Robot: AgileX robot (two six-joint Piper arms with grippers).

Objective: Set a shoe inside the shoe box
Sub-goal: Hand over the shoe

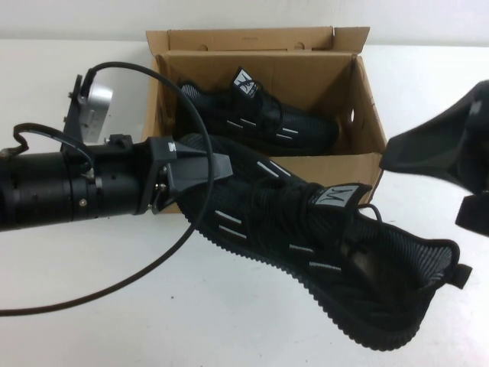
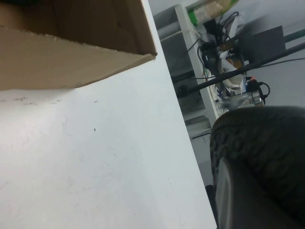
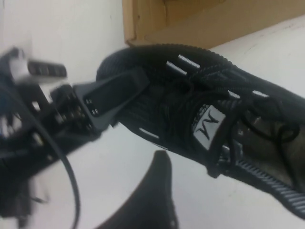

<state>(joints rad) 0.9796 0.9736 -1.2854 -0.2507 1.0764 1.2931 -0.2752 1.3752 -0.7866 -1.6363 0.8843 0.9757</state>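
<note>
A black knit shoe [image 1: 328,252] with white dashes is held by its toe in my left gripper [image 1: 200,172], which is shut on it. The shoe hangs in front of the brown cardboard shoe box [image 1: 365,164], heel pointing to the front right, and seems raised off the table. A second, identical shoe [image 1: 260,115] lies inside the box. My right gripper [image 1: 458,187] is open and empty at the right edge, just right of the box. The right wrist view shows the held shoe [image 3: 214,109] and the left gripper's finger [image 3: 114,93]. The left wrist view shows its ridged sole [image 2: 267,143].
The box's lid flap [image 1: 252,38] stands open at the back. A black cable [image 1: 176,237] loops from the left arm over the white table [image 1: 114,321]. The box corner [image 2: 95,52] shows in the left wrist view.
</note>
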